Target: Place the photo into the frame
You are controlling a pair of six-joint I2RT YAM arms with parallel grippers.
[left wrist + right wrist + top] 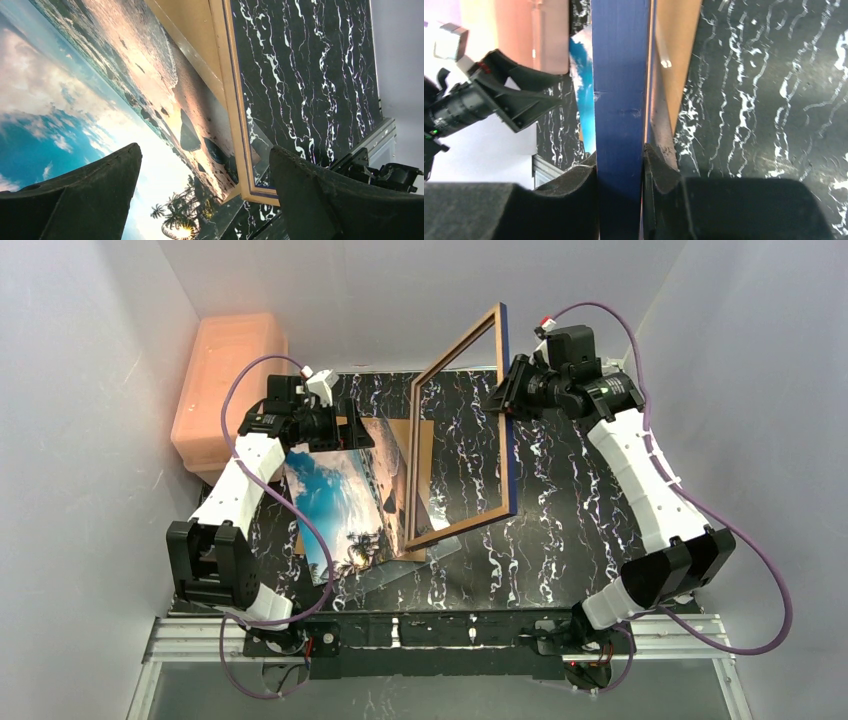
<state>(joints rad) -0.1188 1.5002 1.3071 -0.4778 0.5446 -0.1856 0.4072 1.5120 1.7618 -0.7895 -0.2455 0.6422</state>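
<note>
Right gripper [620,165] is clamping edge of navy-blue rectangular wooden frame [619,75]. Left gripper [205,155] is hanging wide open above glossy beach photo [75,100] beside frame.

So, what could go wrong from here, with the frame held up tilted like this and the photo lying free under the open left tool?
1. The right tool pinches only one thin navy rail of the frame; the tilted frame may swing or slip down onto the photo.
2. The left tool is open, so nothing holds the photo; the frame's near corner, close to its edge, could push or crease it.
</note>
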